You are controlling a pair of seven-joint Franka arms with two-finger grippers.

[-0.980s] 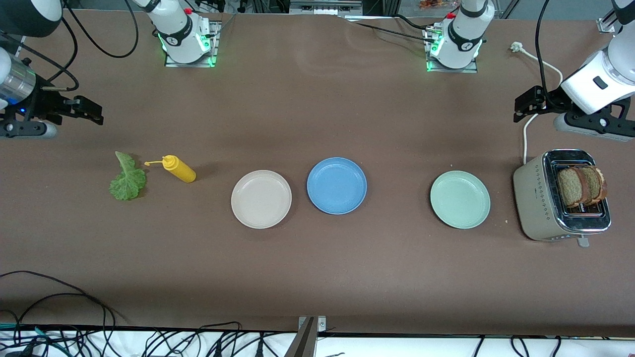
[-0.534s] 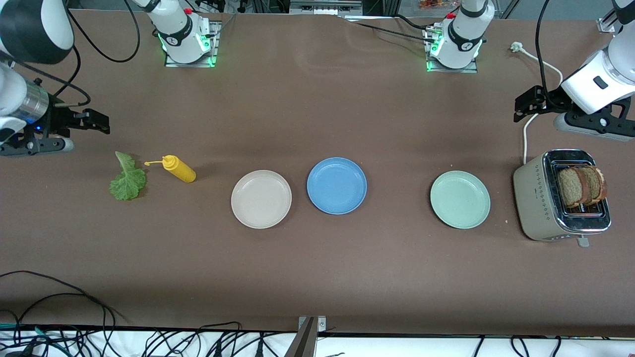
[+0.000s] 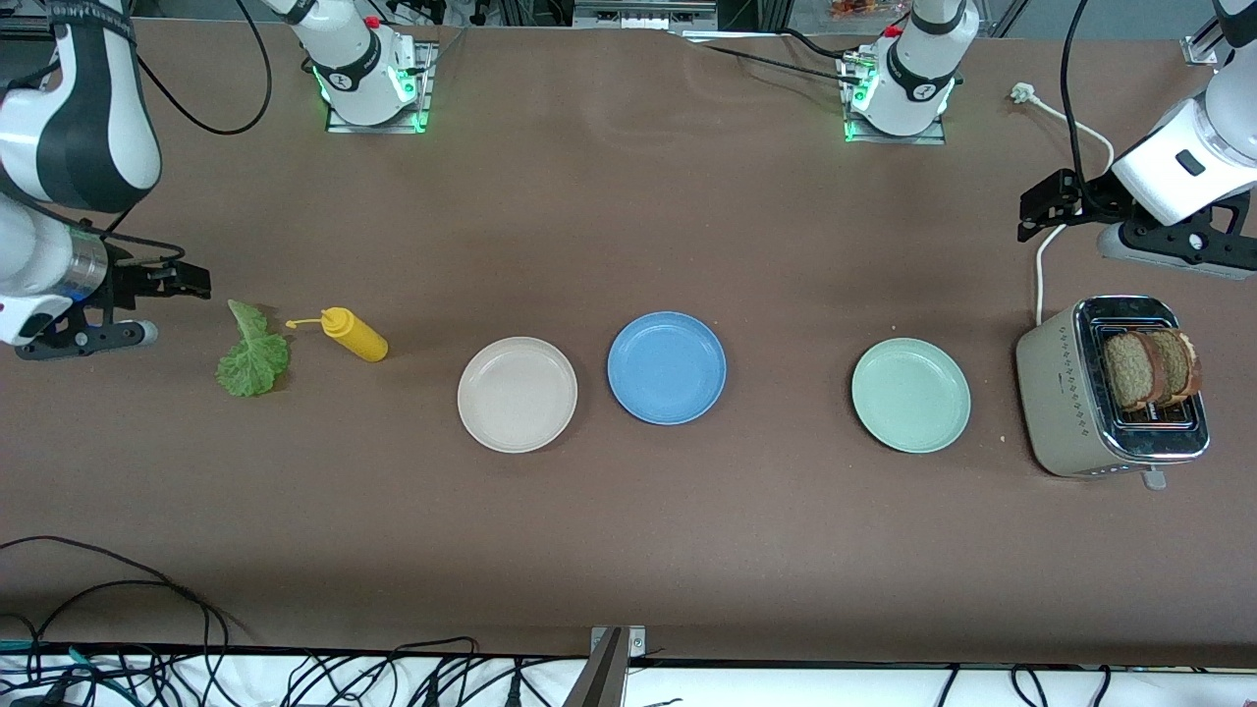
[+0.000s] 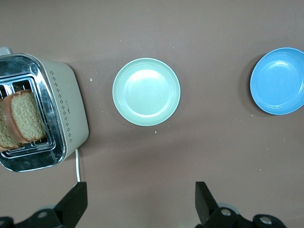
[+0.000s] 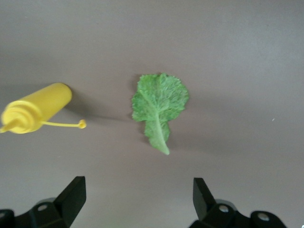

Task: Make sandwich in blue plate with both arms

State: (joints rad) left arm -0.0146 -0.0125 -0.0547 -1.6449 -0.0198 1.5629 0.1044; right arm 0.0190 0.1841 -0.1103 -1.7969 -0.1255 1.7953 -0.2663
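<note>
The blue plate [image 3: 667, 367] sits bare on the brown desk [image 3: 628, 550], and it serves as the landmark here. Just beside it, toward the right arm's end and slightly nearer the front camera, is a cream-white plate [image 3: 518, 395]. Toward the left arm's end, well apart from the blue plate, lies a mint-green plate [image 3: 910, 395].

Farther still toward the left arm's end stands a beige toaster [image 3: 1065, 403] with 2 slices of brown bread [image 3: 1149, 369] upright in its slots. At the right arm's end, well away from the blue plate, a green lettuce leaf [image 3: 253, 353] lies flat on the desk, with a yellow squeeze bottle [image 3: 355, 334] on its side between the leaf and the cream-white plate.

The right gripper [image 3: 187, 280] hangs in the air near the lettuce leaf, its jaws released and holding nothing; the right wrist view shows the leaf [image 5: 159, 103] and bottle [image 5: 35, 108] below its spread fingers [image 5: 71, 194].

The left gripper [image 3: 1043, 201] hovers over the desk near the toaster, jaws also released and holding nothing.
</note>
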